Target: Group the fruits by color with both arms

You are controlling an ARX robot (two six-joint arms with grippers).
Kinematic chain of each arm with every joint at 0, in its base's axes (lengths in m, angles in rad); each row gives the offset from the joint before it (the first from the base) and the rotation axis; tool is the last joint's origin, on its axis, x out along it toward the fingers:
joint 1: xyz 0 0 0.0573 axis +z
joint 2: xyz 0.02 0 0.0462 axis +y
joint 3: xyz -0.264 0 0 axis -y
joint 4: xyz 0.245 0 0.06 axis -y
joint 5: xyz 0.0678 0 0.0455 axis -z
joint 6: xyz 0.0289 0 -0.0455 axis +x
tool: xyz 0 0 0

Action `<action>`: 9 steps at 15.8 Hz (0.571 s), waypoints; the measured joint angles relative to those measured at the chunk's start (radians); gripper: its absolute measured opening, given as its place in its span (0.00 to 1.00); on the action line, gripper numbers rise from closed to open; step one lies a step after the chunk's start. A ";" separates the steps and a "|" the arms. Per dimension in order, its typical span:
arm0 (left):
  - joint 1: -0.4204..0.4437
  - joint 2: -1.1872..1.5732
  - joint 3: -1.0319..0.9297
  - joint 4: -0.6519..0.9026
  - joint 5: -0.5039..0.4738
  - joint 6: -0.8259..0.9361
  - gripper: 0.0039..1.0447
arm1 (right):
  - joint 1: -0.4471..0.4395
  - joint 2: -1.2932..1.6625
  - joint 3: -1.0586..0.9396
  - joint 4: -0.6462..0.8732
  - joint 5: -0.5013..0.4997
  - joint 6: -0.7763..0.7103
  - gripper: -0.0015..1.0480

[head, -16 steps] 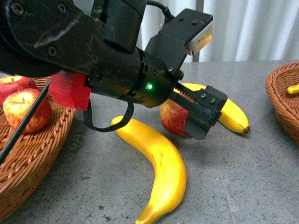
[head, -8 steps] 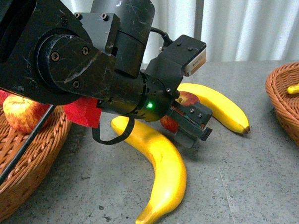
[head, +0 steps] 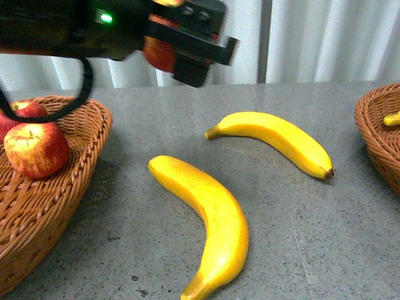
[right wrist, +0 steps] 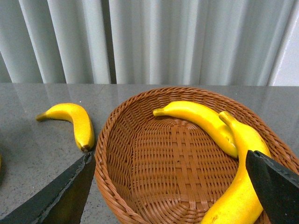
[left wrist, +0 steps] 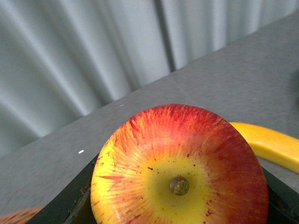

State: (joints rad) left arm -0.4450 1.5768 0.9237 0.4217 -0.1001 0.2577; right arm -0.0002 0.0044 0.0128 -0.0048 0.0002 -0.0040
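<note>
The left arm [head: 42, 27] was up high over the table [head: 336, 237], and the left arm's jaws were clenched on a red apple [left wrist: 180, 168], stem end facing the wrist cam. As I judged it, the step in hand was the carry to the left basket [head: 86, 125], where two apples [head: 35, 149] sat toward its far side.

To do it well:
- Keep the height till past the wicker rim, then come down over bare weave near the middle — not onto the two apples.
- Let go low. The fruit is round and glossy and prob. rolls if dropped.
- Lift straight out, w/ the hanging cable [head: 85, 95] kept clear of the rim.

The right arm's jaws stood released and wide apart over the right basket [right wrist: 182, 154], which held two bananas [right wrist: 201, 119]. That side looked free to go for the far banana [head: 279, 138]. The near banana [head: 209, 216] lay up against it.

The surface was grey speckled stone — flat, two bananas on it between the baskets, w/ a faint seam. A pale pleated curtain [head: 327, 31] closed off the room behind.
</note>
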 joint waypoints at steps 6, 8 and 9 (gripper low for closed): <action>0.137 -0.272 -0.299 -0.030 -0.156 -0.233 0.79 | 0.000 0.000 0.000 0.000 0.000 0.000 0.94; 0.139 -0.308 -0.333 -0.039 -0.192 -0.251 0.94 | 0.000 0.000 0.000 0.000 0.000 0.000 0.94; 0.095 -0.362 -0.335 -0.020 -0.229 -0.249 0.94 | 0.000 0.000 0.000 0.000 0.000 0.000 0.94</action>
State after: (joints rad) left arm -0.3504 1.2144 0.5892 0.4019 -0.3290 0.0090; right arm -0.0002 0.0044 0.0128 -0.0048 0.0002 -0.0040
